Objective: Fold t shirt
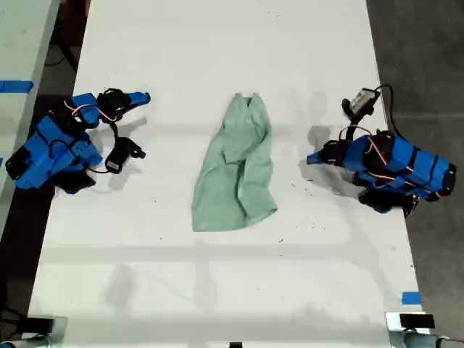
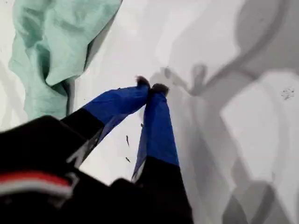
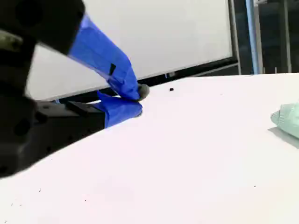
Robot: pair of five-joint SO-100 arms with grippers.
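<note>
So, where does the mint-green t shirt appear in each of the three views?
Exterior view: the t shirt lies crumpled at the centre of the white table, between the two arms.
First wrist view: it fills a corner, beyond my first gripper.
Second wrist view: only a small edge shows.
Shared landmark: the white table.

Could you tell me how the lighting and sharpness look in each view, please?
Exterior view: bright, even light, soft shadows beside the t shirt. First wrist view: overlapping grey shadows on the table, near housing blurred. Second wrist view: my second gripper soft, its dark body out of focus.
</note>
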